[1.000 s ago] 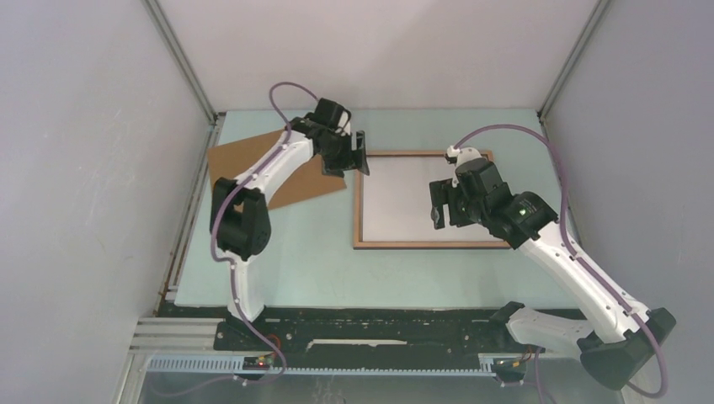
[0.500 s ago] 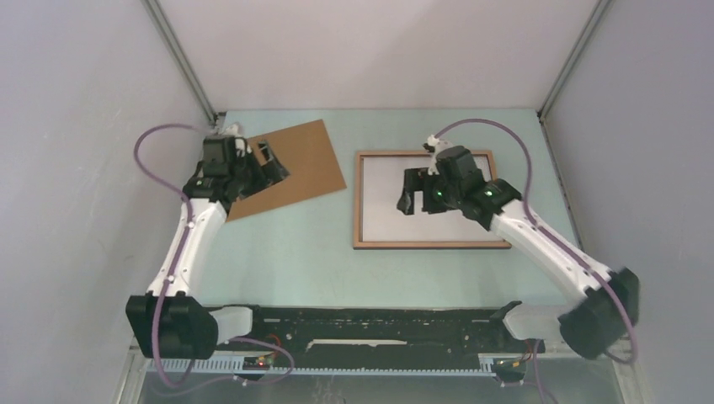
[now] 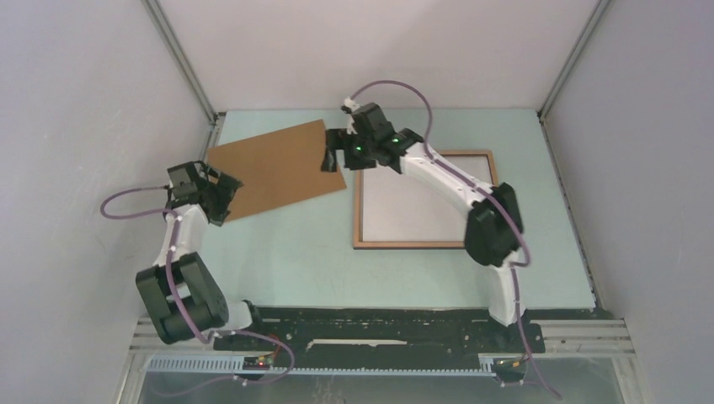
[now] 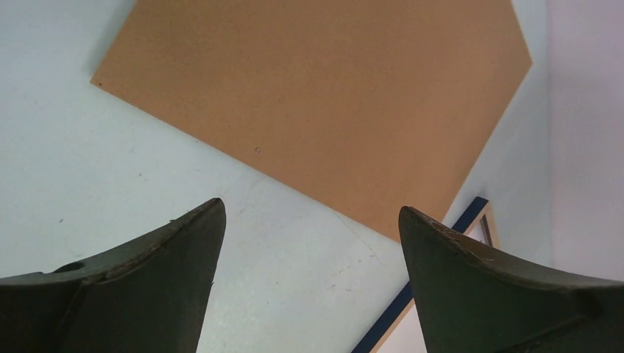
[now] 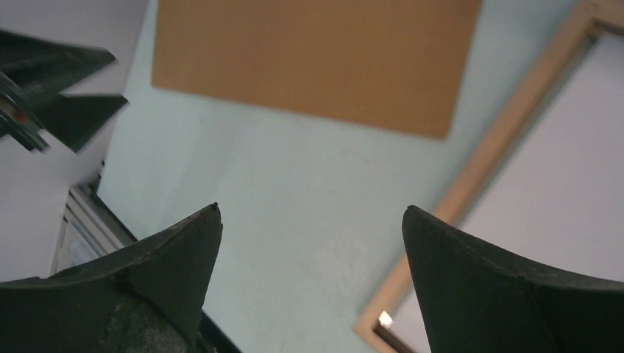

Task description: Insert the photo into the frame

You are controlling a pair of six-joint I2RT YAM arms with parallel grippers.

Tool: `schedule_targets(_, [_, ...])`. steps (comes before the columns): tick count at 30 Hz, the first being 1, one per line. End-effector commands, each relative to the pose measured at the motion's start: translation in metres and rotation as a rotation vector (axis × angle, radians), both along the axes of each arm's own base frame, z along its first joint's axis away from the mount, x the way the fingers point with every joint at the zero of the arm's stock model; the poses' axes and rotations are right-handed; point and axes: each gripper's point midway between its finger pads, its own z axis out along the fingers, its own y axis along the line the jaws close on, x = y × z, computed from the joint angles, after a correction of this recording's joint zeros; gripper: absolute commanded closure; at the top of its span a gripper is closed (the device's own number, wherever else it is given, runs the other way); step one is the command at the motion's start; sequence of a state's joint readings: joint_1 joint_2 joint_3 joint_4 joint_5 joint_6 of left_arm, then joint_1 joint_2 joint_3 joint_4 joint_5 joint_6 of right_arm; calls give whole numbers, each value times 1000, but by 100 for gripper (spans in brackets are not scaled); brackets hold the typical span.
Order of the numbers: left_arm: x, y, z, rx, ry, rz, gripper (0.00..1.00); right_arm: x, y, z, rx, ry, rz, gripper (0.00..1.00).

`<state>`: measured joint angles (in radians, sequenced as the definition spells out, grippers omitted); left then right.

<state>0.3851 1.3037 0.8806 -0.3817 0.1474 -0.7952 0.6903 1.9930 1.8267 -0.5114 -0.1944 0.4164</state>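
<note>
The frame [image 3: 421, 245] lies flat right of centre, light wood face up. A plain white surface [image 3: 412, 202] fills its opening; I cannot tell whether it is the photo's back, and no printed photo shows. My right gripper [image 3: 333, 151] hangs open and empty by the frame's far left corner. In the right wrist view, the right gripper [image 5: 310, 213] is over bare table beside the frame's wood edge [image 5: 508, 140]. My left gripper [image 3: 226, 198] is open and empty at the table's left side. The left wrist view has the left gripper [image 4: 313, 213] above bare table.
A plain brown backing board [image 3: 274, 168] lies flat left of the frame, between the two grippers; it also fills the top of the left wrist view as the backing board [image 4: 324, 103]. Enclosure walls stand close on the left, back and right.
The left arm swung away from the frame's far left corner to the board's left corner. The right arm moved off the frame toward the board's right corner. Both jaws spread wider.
</note>
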Motion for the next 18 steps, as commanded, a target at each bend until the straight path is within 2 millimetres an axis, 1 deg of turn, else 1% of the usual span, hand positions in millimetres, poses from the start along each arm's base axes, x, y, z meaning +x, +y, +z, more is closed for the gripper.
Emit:
schedule_targets(1, [44,9,8,13,-73,-81,7,23,36,-15,25,81,-24,1])
schedule_targets(4, [62,10,-5,-18,-26,-122,7,41,54,-27,72,119,-68,0])
schedule_targets(5, [65,15,-12,-18,-5,-110,7,46,58,-32,86,132,-88,0])
schedule_targets(7, [72,21,-17,-12,15,-97,7,55,63,-41,107,149,-107,0])
schedule_targets(10, [84,25,-27,-27,33,-104,7,67,68,-53,127,142,-121,1])
schedule_targets(11, [88,25,-29,-39,38,-109,7,72,67,-58,128,141,-129,0])
schedule_targets(13, [93,24,-39,-64,62,-115,8,80,64,-69,119,146,-156,0])
schedule_targets(16, [93,26,-52,-71,92,-104,8,93,54,-80,97,154,-201,0])
schedule_targets(18, [92,28,-58,-75,118,-89,8,99,50,-87,71,156,-214,0])
